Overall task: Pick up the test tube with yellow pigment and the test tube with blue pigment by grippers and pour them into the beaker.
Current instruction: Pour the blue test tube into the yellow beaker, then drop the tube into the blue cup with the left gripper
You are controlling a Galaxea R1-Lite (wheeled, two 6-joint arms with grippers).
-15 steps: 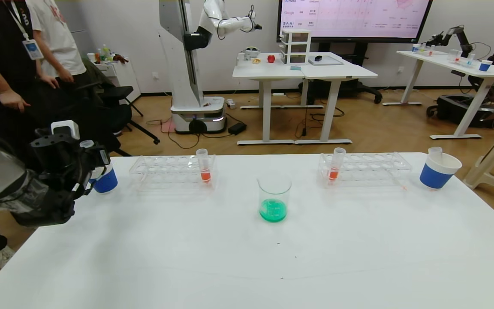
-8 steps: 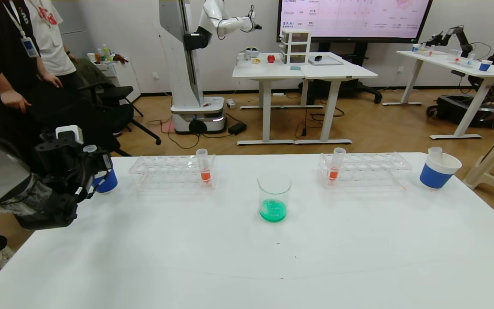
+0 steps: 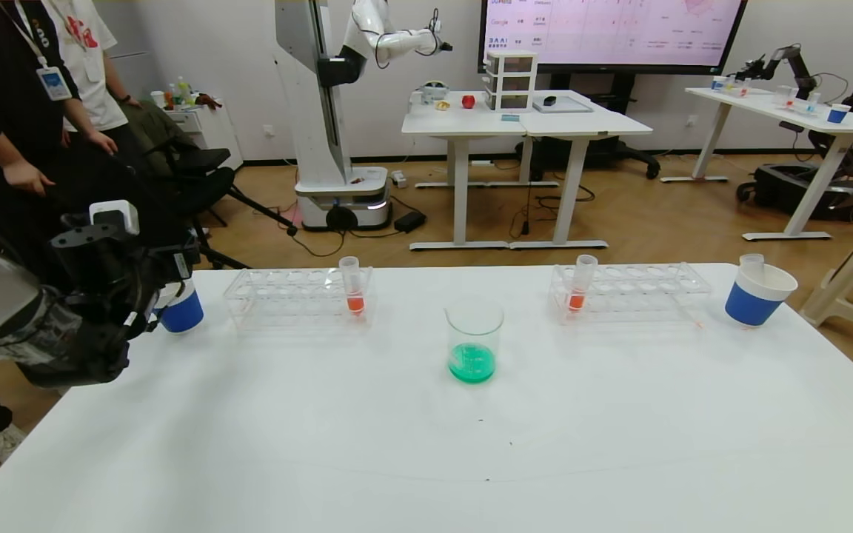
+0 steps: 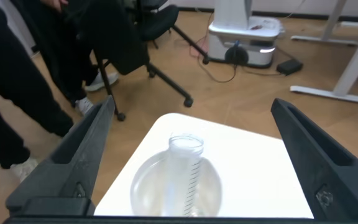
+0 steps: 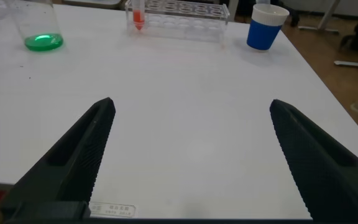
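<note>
The left gripper (image 4: 188,130) had lifted slightly since the earlier frames, jaws spread wide above an emptied tube (image 4: 186,171) standing in the paper cup (image 3: 181,311). The beaker (image 3: 473,340), well to its right, held green liquid. Pouring looked finished; retreating came next. The right gripper (image 5: 191,143) hung open, idle.

The beaker (image 3: 474,340) is clear, glossy glass over a smooth, matt white table (image 3: 426,444). Both tube racks (image 3: 298,296) look like transparent shiny plastic, and the blue-and-white cups (image 3: 758,295) like matt paper. The left gripper (image 4: 191,155) has matt black plastic fingers.
</note>
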